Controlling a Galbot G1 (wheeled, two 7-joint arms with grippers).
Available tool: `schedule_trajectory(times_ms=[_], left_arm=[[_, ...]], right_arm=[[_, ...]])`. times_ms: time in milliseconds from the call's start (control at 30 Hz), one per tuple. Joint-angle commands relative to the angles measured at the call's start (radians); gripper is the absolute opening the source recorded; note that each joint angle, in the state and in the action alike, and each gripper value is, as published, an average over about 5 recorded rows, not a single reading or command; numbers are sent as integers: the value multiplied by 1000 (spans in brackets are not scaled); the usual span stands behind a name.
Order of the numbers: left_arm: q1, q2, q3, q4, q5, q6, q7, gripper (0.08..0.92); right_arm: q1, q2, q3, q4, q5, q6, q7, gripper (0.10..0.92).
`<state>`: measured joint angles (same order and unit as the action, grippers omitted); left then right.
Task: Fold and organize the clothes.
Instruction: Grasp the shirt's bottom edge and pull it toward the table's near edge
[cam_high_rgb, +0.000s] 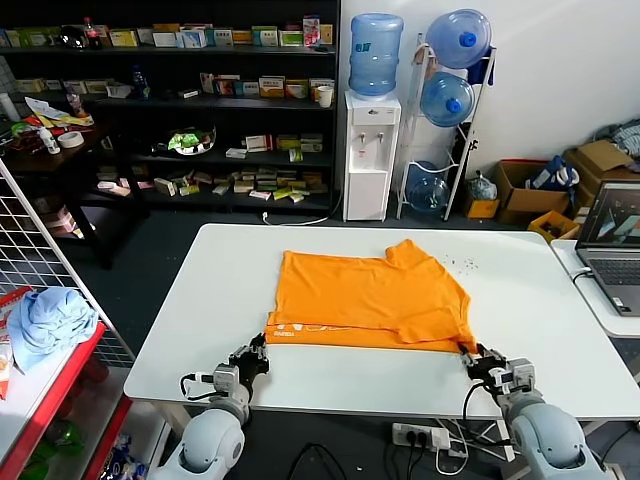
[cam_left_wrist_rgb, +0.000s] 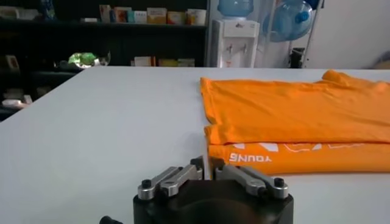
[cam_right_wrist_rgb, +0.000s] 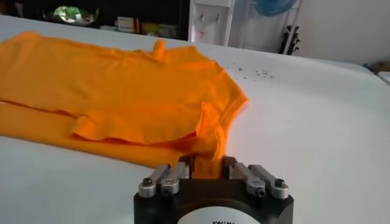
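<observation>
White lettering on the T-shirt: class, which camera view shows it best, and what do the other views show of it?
The left wrist view: the lettering sits close and reads "YOUNG" along the T-shirt's near folded edge. The head view shows it only as a small white mark at the near left corner. The right wrist view shows none.

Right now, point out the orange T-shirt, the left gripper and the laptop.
orange T-shirt (cam_high_rgb: 370, 290): head view, middle of the folded body.
left gripper (cam_high_rgb: 258, 349): head view, fingertips at the shirt's near-left corner.
laptop (cam_high_rgb: 615, 222): head view, on its screen.
</observation>
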<state>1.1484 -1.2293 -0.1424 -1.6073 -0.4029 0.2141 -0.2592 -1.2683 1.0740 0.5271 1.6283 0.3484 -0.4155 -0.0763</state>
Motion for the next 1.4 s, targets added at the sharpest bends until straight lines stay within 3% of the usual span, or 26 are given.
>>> schedule_trajectory(times_ms=[33,200,433,1033,1133,1400], left_arm=[[36,28,-1,-65,-7,16,-3,112],[54,21,-8,-97,-5,11,3,89],[48,-4,-15,-82,-2,-27,24,120],[2,-64,-5,54,6,-49,40,613],[2,-61,-4,56,9,-54,43,587],[26,-38,0,17,9,-58,41,353]], right_arm=[[-65,-6,-2,102,-3,-29,41,238],[-99,-8,0,148,-8,-44,52,135],[-104,-8,6,128,-10,-40,50,133],[-104,-9,0,117,-10,-27,45,133],[-104,-9,-1,118,-9,-26,45,133],[-110,-16,-3,132,-8,-26,46,133]])
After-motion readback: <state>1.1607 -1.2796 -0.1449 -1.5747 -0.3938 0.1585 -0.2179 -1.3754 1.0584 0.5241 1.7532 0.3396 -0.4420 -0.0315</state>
